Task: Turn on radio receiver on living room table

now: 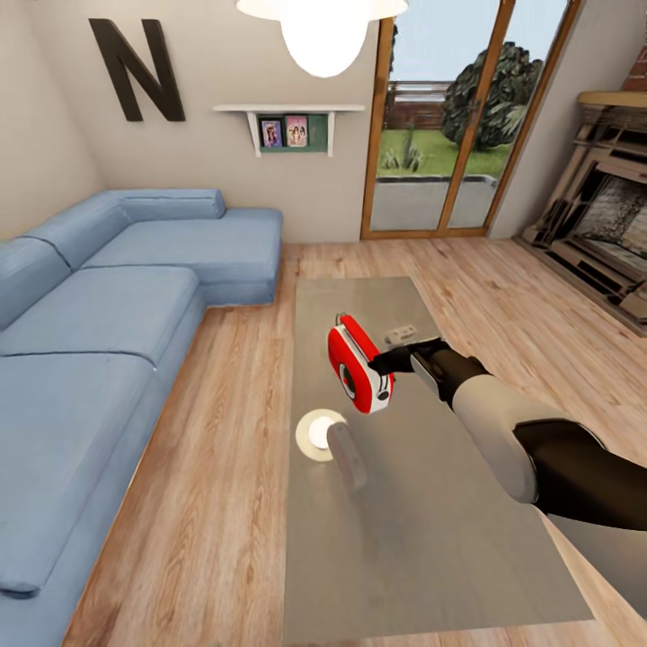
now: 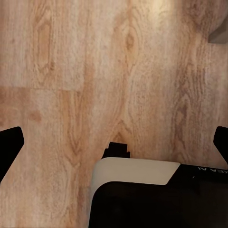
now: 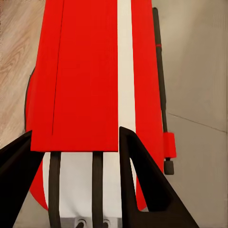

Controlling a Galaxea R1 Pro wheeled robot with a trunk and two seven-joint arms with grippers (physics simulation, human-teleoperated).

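Going L to R in the head view: blue L-shaped sofa (image 1: 117, 305) along the left wall w/ the black letter N (image 1: 137, 68) above it, then the long grey coffee table (image 1: 431, 539) down the middle, glass doors (image 1: 467, 117) and brick fireplace (image 1: 602, 225) on the right. The left gripper (image 2: 114, 142) hangs over bare wood floor (image 2: 71, 71), parked out of the way, fingertips wide apart, nothing between them. The red radio receiver (image 1: 358, 368) sits tilted above the table top, held up by the right gripper (image 1: 388, 361), prob. so its controls can be reached. The small flat grey gadget (image 1: 402, 334) just behind it is the camera on the right wrist. In the right wrist view the radio's red and white body (image 3: 85, 76) lies between the two black fingers (image 3: 142, 185), which are clamped on its end.
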